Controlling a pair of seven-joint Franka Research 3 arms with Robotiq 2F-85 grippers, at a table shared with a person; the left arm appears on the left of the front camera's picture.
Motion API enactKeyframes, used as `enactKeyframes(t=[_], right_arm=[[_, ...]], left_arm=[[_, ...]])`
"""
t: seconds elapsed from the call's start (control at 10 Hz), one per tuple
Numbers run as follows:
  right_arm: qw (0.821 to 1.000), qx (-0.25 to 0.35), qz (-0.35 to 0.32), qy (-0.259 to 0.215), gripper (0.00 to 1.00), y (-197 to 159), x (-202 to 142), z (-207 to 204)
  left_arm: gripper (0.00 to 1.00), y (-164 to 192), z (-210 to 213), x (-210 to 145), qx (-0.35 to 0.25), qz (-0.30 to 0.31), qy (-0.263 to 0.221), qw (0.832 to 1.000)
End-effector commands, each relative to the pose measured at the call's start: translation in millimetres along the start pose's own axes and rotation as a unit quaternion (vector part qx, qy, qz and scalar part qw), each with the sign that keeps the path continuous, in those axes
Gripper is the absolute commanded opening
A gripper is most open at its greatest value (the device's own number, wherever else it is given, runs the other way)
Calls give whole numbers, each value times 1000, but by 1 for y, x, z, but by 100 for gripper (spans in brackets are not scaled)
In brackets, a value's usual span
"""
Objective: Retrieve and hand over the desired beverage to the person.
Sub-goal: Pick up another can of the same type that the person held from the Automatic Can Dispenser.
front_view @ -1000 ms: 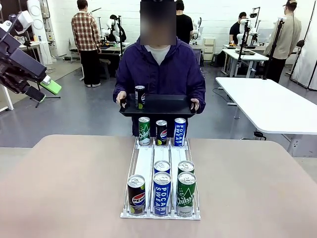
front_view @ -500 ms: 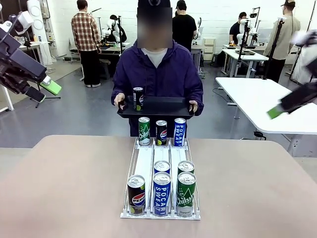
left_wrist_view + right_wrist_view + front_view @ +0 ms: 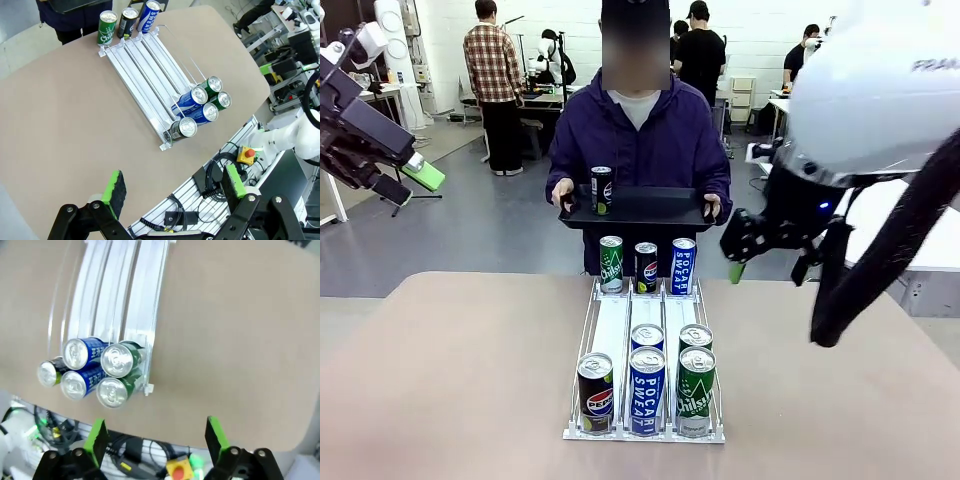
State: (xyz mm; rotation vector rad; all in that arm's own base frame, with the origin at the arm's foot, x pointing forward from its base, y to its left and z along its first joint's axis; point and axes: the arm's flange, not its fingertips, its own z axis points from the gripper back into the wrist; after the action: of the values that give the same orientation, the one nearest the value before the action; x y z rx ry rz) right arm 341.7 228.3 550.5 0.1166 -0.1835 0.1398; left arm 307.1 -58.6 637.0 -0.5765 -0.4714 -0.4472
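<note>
A tan table (image 3: 440,380) with rounded corners takes up the near part of a large workshop with a grey floor and white walls. Beyond it a long white table (image 3: 880,215) stands to the right, and farther back are benches where other people work, one in a plaid shirt (image 3: 493,70). In the middle of the tan top lies a white three-lane rack (image 3: 611,330), running from the robot's side to the far edge. Five cans stand at its near end: a Pepsi can (image 3: 595,392) in the left lane, two blue Pocari Sweat cans (image 3: 647,390) one behind the other in the middle lane, and two green cans (image 3: 696,390) likewise in the right lane. At the far end the far cans (image 3: 646,267) stand side by side: green, Pepsi, Pocari Sweat. Just past that edge the person (image 3: 640,140) in a dark purple jacket holds a black tray (image 3: 650,212) in both hands, with a dark can (image 3: 602,190) upright on its left part. The left gripper (image 3: 174,184) is raised beyond the table's left side, fingers spread wide and empty. The right gripper (image 3: 155,436) hangs above the table to the right of the far cans, pads wide apart with nothing between them
</note>
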Motion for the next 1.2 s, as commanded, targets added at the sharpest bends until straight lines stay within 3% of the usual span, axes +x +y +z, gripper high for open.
enactKeyframes(t=[0.0,0.7,1.1], right_arm=[[1000,-8,-17,10,100,15,9,-10],[1000,-3,-8,11,100,10,1,-10],[997,-31,-69,29,100,37,0,-43]], left_arm=[[100,1,1,0,-3,-1,1,1000],[100,1,1,0,-3,-1,1,1000],[100,1,1,0,-3,-1,1,1000]])
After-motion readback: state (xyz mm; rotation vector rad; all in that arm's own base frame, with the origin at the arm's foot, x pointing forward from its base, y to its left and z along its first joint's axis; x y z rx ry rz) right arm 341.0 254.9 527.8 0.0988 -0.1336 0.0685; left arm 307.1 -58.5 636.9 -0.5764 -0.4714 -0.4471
